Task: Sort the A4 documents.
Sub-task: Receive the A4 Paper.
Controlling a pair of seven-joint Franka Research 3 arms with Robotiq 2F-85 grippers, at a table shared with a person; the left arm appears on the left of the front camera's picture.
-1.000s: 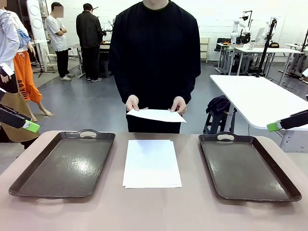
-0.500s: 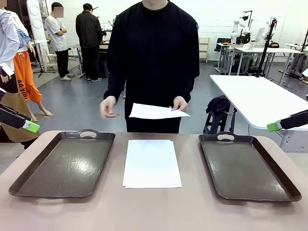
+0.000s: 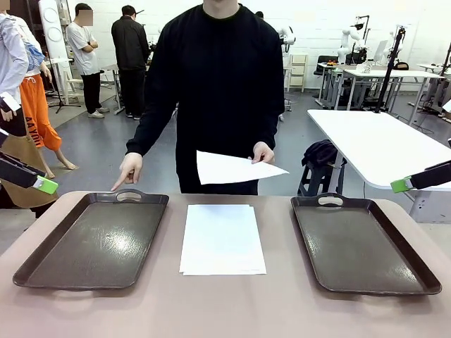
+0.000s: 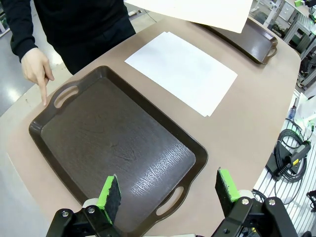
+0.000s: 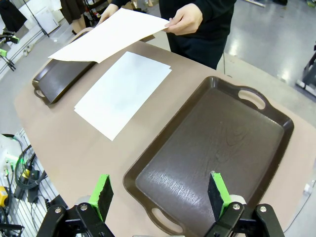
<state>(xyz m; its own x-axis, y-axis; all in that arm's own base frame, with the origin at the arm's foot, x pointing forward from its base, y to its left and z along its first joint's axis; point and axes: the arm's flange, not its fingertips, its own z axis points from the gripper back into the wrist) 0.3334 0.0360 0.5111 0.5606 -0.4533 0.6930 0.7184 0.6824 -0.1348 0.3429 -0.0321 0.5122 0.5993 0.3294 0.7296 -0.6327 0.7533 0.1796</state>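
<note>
A stack of white A4 documents [image 3: 223,238] lies flat on the table between two dark brown trays. The person holds one more sheet [image 3: 236,169] in one hand above the table's far edge. The person's other hand [image 3: 127,172] points a finger at the far handle of the left tray [image 3: 91,243]. My left gripper [image 3: 44,184] hangs at the far left, above table height. In the left wrist view it [image 4: 168,190] is open and empty over that tray [image 4: 113,143]. My right gripper [image 5: 159,192] is open and empty over the right tray [image 5: 217,143].
The right tray [image 3: 359,246] holds nothing, and neither does the left one. The left wrist view shows the stack [image 4: 182,71] and the pointing hand [image 4: 37,69]. A white table [image 3: 380,144] stands behind on the right. Other people stand far back on the left.
The person took one hand off the held sheet and lowered it to point at the left tray's handle. The sheet stays in the other hand. Both arms are still.
</note>
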